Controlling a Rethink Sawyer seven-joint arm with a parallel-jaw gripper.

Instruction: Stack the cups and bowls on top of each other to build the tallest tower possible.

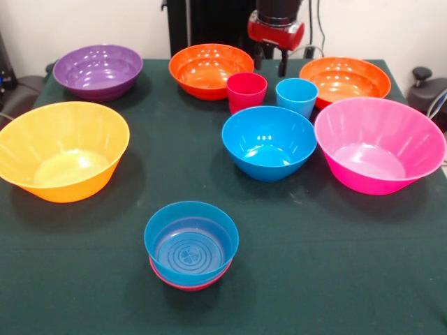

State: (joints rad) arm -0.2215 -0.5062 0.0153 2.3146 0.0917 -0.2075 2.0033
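Note:
My gripper (271,61) hangs at the table's far side, open and empty, just above and behind the two cups. The crimson red cup (246,91) and the light blue cup (297,95) stand upright side by side. A small blue bowl (191,241) sits nested in a small red bowl (188,286) near the front, forming a low tower. A mid-sized blue bowl (269,142) stands in the middle. The purple bowl (98,70), two orange bowls (211,68) (344,78), the yellow-orange bowl (63,150) and the pink bowl (379,143) stand apart around them.
The dark green table cloth (335,265) covers the whole table. The robot's black pedestal (209,24) stands behind the far edge. Dark equipment shows at the left edge (17,94) and at the right edge (429,91).

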